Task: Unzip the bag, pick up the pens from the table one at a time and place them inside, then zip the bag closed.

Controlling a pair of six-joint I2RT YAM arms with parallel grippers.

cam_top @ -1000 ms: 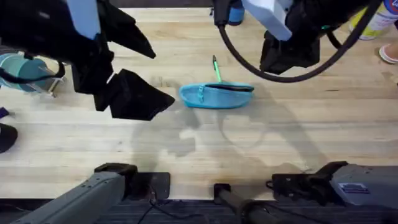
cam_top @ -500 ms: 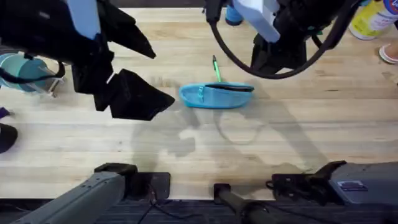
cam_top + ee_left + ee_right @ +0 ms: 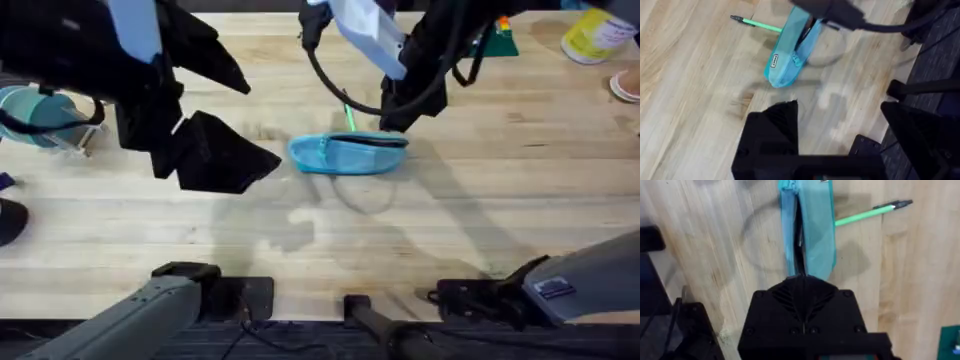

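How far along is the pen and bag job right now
Early stage. The bag shows a dark gap along its zipper, so it looks at least partly unzipped. The right gripper sits over one end of the bag; the left gripper hangs off to the side. The green pen lies on the table beside the bag, not inside. Loading pens and zipping shut remain.

Bag laid on table, zipper partly opened. Green pen seen just behind bag. Right gripper poised over bag's right end. Left gripper held left of bag.
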